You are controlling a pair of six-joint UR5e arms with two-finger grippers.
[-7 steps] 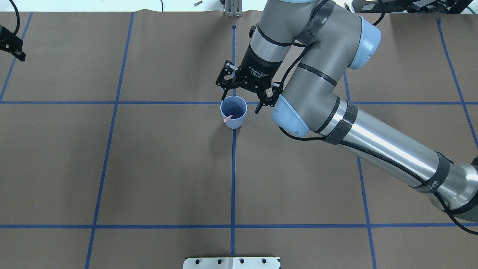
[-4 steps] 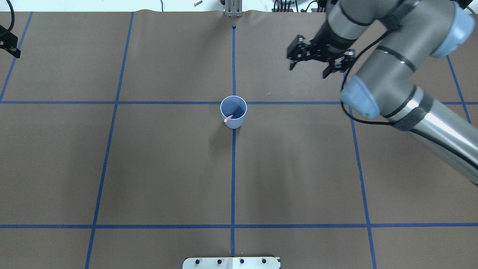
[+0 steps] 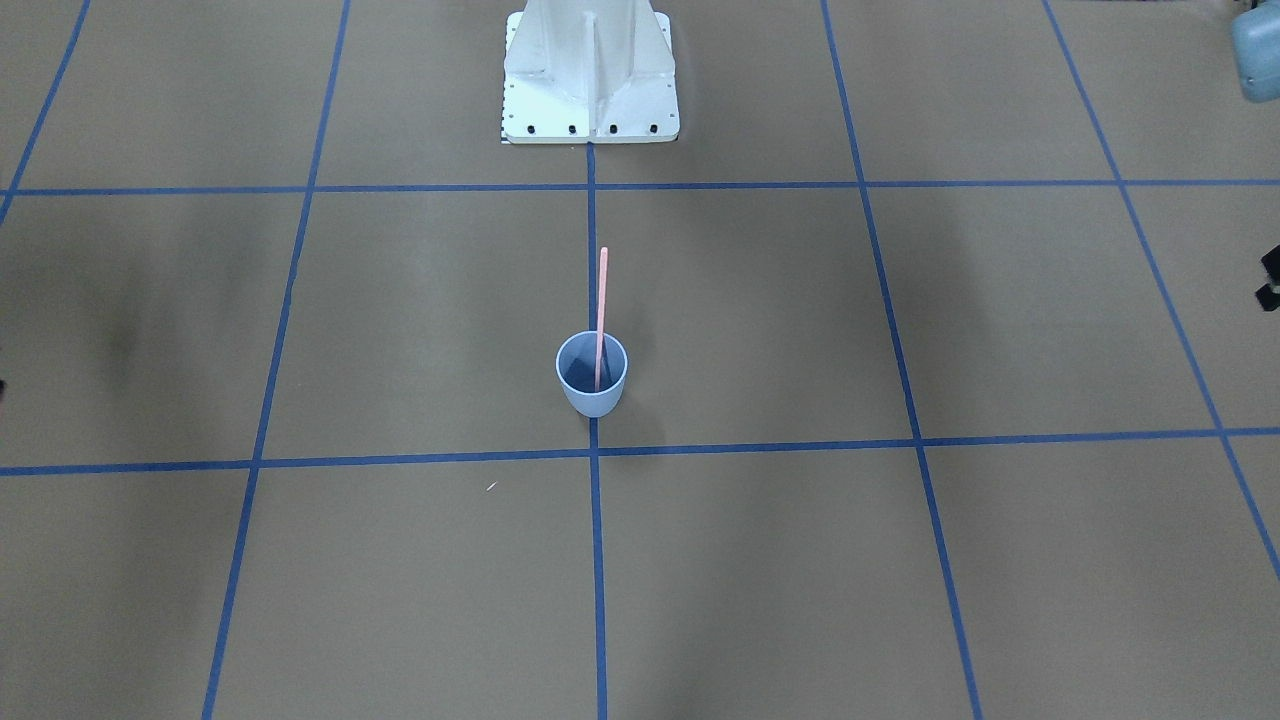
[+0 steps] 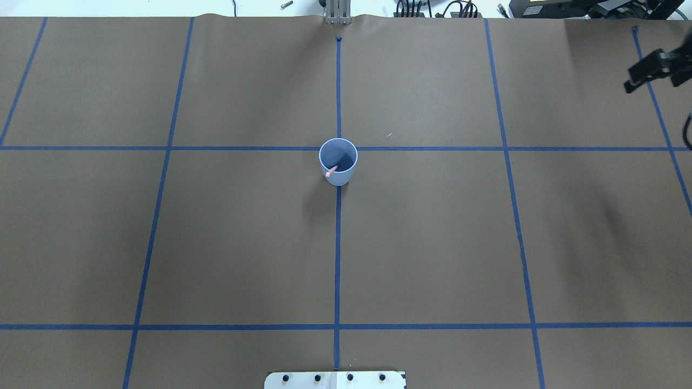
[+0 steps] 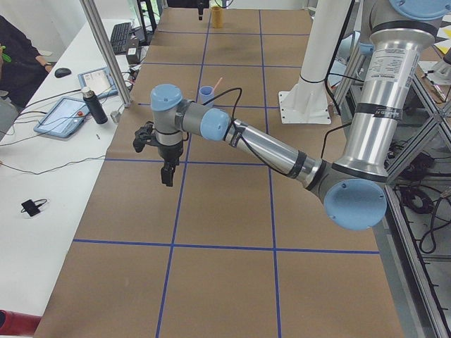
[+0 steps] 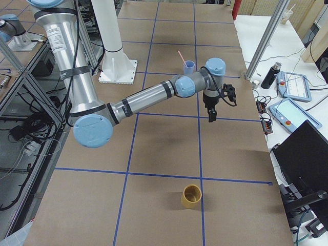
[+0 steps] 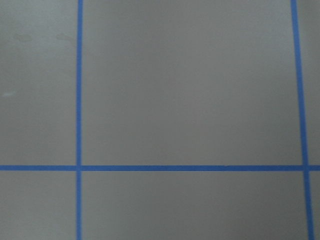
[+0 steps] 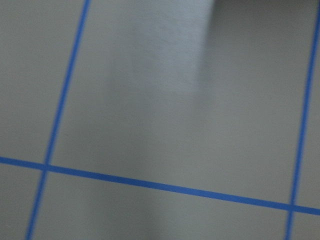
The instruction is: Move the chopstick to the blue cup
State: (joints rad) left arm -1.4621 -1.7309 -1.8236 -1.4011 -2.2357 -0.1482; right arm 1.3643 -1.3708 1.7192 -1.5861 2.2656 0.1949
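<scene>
The blue cup (image 4: pixel 346 174) stands upright at the table's middle, on the crossing of the blue tape lines. It also shows in the front view (image 3: pixel 591 398). The pink chopstick (image 3: pixel 602 300) stands in the cup and leans on its rim toward the robot; only its tip shows from overhead (image 4: pixel 330 172). My right gripper (image 4: pixel 657 67) is far to the right of the cup, cut by the view's edge, jaws spread and empty. My left gripper (image 5: pixel 163 158) hangs over bare table far from the cup; it is open.
A yellow cup (image 6: pixel 192 196) stands near the table's right end. The white robot base (image 3: pixel 590 90) is in front of the blue cup. Tablets and a bottle (image 6: pixel 270 75) lie on the white side table beyond the far edge.
My right arm has pulled back from just behind the cup to the overhead view's right edge. The left gripper has left that view's left edge. Cup and chopstick have not moved.
</scene>
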